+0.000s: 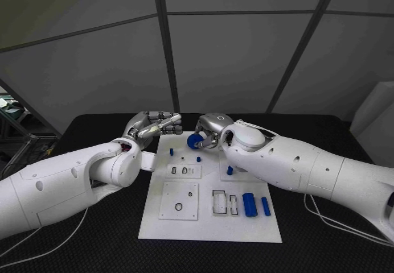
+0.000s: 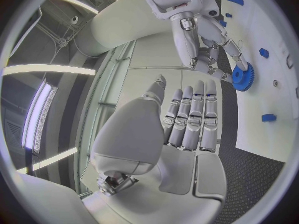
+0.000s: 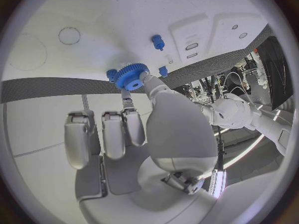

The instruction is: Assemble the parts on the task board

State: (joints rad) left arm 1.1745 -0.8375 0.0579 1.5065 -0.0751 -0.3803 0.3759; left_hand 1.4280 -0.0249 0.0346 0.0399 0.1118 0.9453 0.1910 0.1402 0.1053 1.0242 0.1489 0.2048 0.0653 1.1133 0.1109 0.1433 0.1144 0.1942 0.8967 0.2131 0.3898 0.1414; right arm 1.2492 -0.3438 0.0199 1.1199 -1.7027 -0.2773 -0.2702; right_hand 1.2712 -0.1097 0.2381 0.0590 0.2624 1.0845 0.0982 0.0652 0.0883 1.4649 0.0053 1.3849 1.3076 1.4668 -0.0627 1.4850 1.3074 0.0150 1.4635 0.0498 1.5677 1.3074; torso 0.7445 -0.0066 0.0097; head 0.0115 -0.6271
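Observation:
The white task board [image 1: 209,224] lies in the middle of the black table. My right hand [image 1: 210,132] hovers over the board's far edge and pinches a blue gear [image 1: 195,141] between thumb and a finger; the gear [image 3: 131,76] sits at the fingertips of this hand [image 3: 124,129]. My left hand [image 1: 156,125] is just left of it at the board's far left corner, holding nothing, its fingers [image 2: 190,117] straight and side by side. From there the right hand [image 2: 206,50] and the gear [image 2: 243,77] are close ahead. Small blue pegs [image 1: 172,152] stand on the board.
Two blue cylinders [image 1: 249,205] lie side by side on the board's near right part, beside rectangular slots [image 1: 220,202]. A square inset with a round hole [image 1: 179,200] lies near left. A white cable [image 1: 328,219] runs on the table [image 1: 328,250] at the right.

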